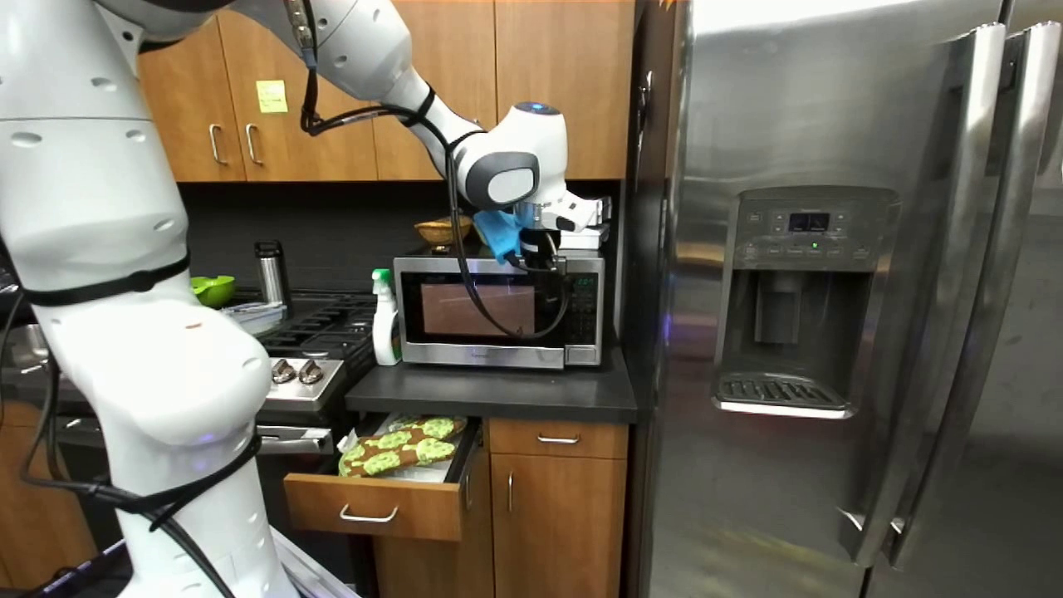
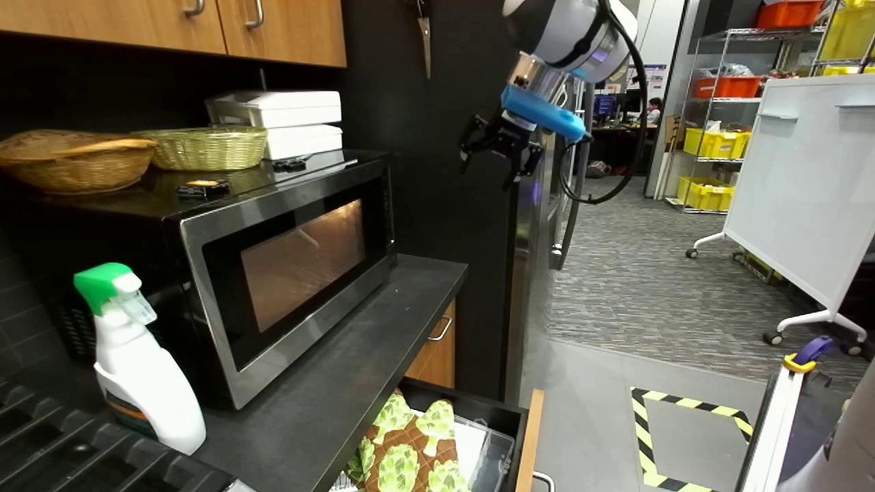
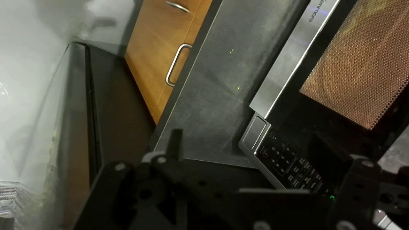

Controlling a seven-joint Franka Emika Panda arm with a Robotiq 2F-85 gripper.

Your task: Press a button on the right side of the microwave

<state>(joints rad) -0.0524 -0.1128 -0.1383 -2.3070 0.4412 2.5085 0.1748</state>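
Black, two-fingered, the gripper hangs spread and empty, presumably angled to press the dark keypad of the boxy silver-grey microwave.

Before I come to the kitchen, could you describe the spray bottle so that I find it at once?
From the big steel fridge, look along the counter to the microwave. The spray bottle stands upright by the microwave's end away from the fridge, next to the stove. It is white with a green top, unlike these steel-and-black neighbours.
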